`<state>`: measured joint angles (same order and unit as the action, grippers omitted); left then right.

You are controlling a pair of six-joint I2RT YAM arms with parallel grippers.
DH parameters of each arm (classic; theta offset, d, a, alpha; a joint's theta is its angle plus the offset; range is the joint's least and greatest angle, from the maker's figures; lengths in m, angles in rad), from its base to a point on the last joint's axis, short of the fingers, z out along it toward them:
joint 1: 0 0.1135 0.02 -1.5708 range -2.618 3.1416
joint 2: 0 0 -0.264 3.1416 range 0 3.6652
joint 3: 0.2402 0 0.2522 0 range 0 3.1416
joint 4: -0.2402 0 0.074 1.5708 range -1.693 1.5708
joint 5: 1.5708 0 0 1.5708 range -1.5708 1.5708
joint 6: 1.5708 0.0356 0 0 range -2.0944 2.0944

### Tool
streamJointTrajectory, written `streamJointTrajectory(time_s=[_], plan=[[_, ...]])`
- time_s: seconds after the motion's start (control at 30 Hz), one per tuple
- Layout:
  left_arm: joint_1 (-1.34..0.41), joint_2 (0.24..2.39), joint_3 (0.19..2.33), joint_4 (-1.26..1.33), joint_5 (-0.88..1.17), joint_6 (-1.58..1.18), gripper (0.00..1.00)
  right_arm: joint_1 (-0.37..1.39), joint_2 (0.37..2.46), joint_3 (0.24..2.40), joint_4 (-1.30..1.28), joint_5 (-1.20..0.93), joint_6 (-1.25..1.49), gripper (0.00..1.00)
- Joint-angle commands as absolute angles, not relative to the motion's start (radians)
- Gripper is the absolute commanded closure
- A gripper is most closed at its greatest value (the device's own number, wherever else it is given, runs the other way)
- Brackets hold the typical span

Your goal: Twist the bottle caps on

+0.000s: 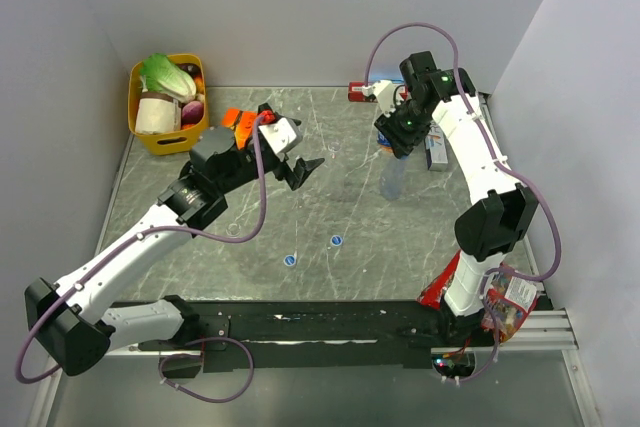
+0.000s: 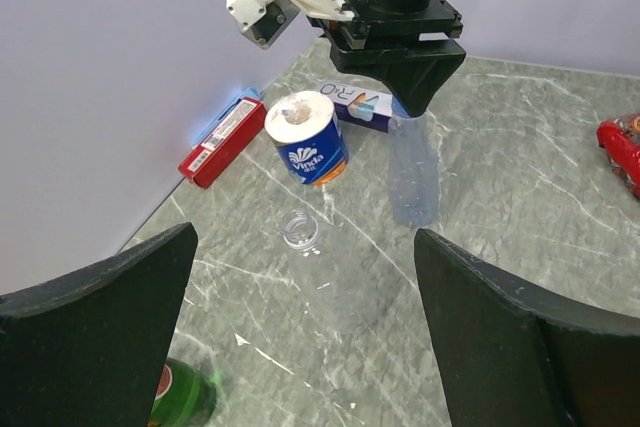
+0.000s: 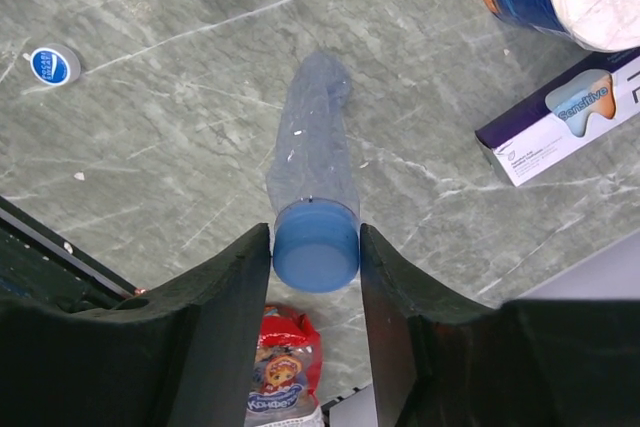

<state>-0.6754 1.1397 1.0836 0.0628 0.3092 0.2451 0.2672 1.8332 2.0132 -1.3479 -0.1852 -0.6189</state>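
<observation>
A clear bottle (image 3: 310,147) stands upright at the back right of the table, with a blue bottle cap (image 3: 318,259) on its neck. My right gripper (image 3: 315,247) hangs straight above it, and both fingers rest against the cap's sides. The same bottle (image 1: 393,179) shows under the right gripper (image 1: 400,142) in the top view. A second clear bottle (image 2: 305,247) without a cap stands below and ahead of my left gripper (image 2: 305,337), whose jaws are wide open and hold nothing. Two loose blue caps (image 1: 337,241) (image 1: 290,260) lie near the table's middle front.
A blue-and-white paper roll (image 2: 307,137), a toothpaste box (image 2: 355,107) and a red box (image 2: 222,142) sit by the back wall. A green bottle (image 2: 185,397) stands under the left fingers. A yellow basket (image 1: 165,137) is back left; a snack packet (image 3: 280,377) lies front right.
</observation>
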Motion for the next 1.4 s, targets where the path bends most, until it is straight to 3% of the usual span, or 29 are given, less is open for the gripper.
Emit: streamJointTrajectory(time_s=[0.0, 0.17, 0.73, 0.97, 1.37], plan=[[-0.670, 1.141, 1.085, 0.101, 0.328, 0.227, 0.04, 0.259, 1.836, 2.026, -1.404, -0.176, -0.618, 0.48], [-0.669, 1.143, 1.080, 0.103, 0.334, 0.225, 0.04, 0.258, 1.842, 2.029, -1.402, -0.172, -0.618, 0.40], [-0.669, 1.140, 1.078, 0.098, 0.315, 0.219, 0.04, 0.258, 1.838, 2.074, -1.396, -0.212, -0.601, 0.38], [-0.592, 1.091, 1.137, 0.003, 0.203, 0.149, 0.04, 0.285, 1.733, 2.039, -1.183, -0.546, -0.539, 0.01], [-0.408, 0.996, 1.105, -0.135, 0.150, 0.095, 0.04, 0.431, 1.948, 2.223, -1.111, -0.555, -0.503, 0.01]])
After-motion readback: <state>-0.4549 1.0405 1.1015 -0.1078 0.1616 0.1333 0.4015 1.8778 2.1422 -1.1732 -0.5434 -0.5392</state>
